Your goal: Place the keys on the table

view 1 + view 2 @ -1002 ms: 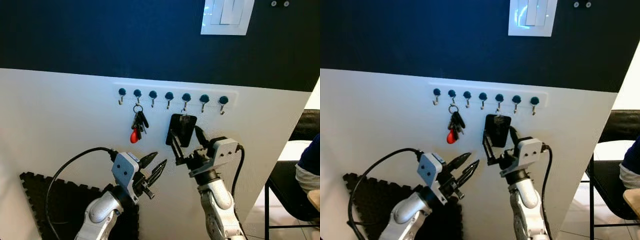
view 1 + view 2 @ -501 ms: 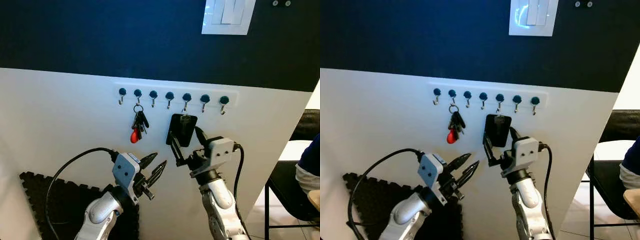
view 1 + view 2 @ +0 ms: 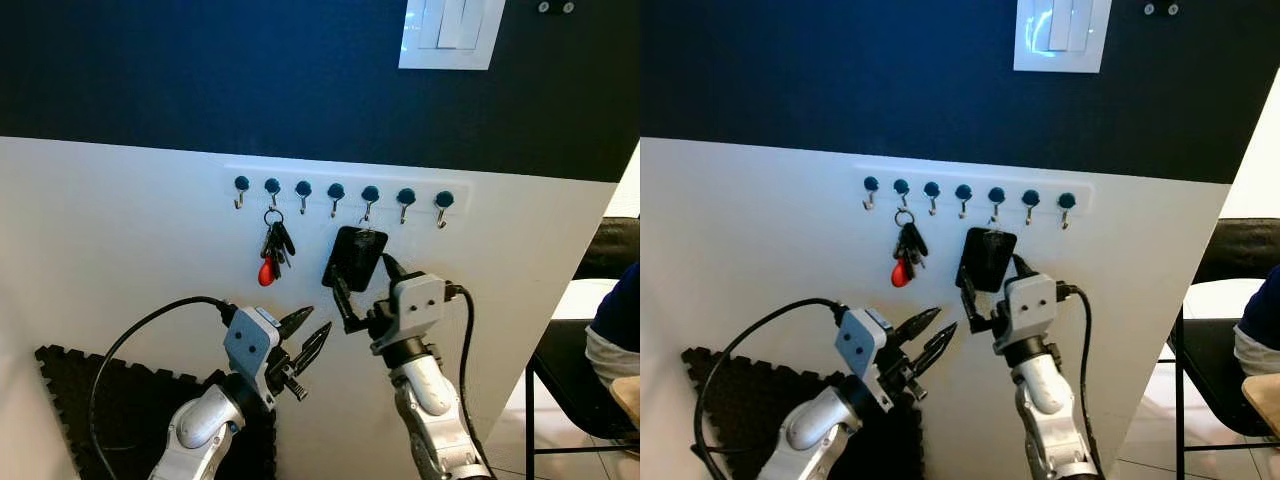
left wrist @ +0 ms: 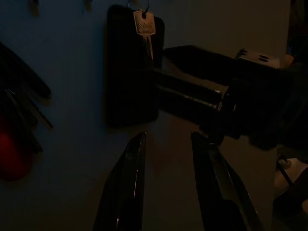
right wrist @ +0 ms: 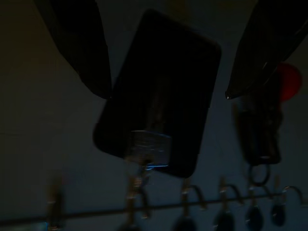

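Note:
A bunch of keys with a red fob [image 3: 270,254] hangs from the second hook of a white hook rail [image 3: 340,190] on the wall. Under the fifth hook a black flat key pouch [image 3: 355,258] with one silver key [image 5: 144,149] hangs tilted. My right gripper [image 3: 362,282] is open, one finger on each side of the pouch's lower end. My left gripper [image 3: 310,335] is open lower down, below the red-fob keys and apart from them. The left wrist view shows its fingers [image 4: 129,183] pointing at the pouch [image 4: 130,72].
The wall is dark blue above and white below, with a light switch [image 3: 450,30] high up. A black foam mat [image 3: 100,400] leans low on the left. On the right stand a dark chair [image 3: 575,365] and a seated person's arm [image 3: 615,335].
My right gripper has shifted left and closer to the wall. The black pouch, which hung straight, now tilts with its lower end swung left. The left gripper has stayed put.

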You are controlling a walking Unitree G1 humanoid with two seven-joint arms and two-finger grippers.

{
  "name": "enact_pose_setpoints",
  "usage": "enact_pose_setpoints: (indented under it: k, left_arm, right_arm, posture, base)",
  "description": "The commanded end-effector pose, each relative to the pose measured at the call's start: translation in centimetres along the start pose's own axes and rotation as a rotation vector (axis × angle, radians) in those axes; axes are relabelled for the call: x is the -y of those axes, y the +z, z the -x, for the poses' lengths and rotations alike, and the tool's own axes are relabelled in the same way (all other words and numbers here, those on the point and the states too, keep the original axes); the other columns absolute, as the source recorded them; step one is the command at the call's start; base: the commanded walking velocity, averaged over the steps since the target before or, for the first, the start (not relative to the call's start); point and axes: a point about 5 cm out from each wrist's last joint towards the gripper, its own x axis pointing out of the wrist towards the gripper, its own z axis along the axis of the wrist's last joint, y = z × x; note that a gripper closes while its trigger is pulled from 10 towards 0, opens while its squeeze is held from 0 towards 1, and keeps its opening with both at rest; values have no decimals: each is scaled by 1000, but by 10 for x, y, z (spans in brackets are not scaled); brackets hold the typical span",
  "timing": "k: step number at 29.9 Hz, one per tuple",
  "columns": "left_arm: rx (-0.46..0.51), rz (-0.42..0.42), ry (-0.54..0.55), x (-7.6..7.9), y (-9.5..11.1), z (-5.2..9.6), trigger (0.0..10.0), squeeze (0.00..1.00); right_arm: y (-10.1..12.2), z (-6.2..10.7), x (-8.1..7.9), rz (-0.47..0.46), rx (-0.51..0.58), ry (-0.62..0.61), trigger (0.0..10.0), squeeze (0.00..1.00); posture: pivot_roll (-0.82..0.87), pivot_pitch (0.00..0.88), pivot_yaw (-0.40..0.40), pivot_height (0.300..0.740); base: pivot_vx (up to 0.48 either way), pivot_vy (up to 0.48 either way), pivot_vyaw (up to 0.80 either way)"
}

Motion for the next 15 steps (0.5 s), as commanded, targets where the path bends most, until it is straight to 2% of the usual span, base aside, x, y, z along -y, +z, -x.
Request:
enact_pose_setpoints:
  k: [1, 6, 7, 9, 10, 15]
  left_arm:
    - [-30, -21, 7, -4, -3, 6, 10000, 0]
    - [-33, -27, 7, -5, -3, 6, 10000, 0]
    - [-33, -29, 6, -5, -3, 6, 10000, 0]
    - [-34, -30, 6, -4, -3, 6, 10000, 0]
    - [-34, -32, 6, -4, -3, 6, 10000, 0]
    - [-35, -34, 6, -5, -3, 6, 10000, 0]
  right_arm:
    - [-2, -2, -3, 2, -11, -2, 10000, 0]
    - [0, -2, -8, -16, 3, -1, 10000, 0]
    - [1, -2, -9, -22, 5, 3, 5294, 0]
    - [1, -2, -9, -25, 6, 6, 5294, 0]
    - [1, -1, -9, -29, 8, 6, 0, 0]
    - [1, -1, -9, -31, 9, 1, 0, 0]
  posture:
    - [61, 37, -4, 740]
    - [60, 38, -3, 740]
    - [60, 39, -3, 740]
    - [60, 39, -3, 740]
    - [60, 39, -3, 740]
    - [60, 39, -3, 740]
  base:
    - [0, 0, 0]
    - [0, 0, 0]
    - [0, 0, 0]
    - [0, 0, 0]
    - [0, 0, 0]
    - [0, 0, 0]
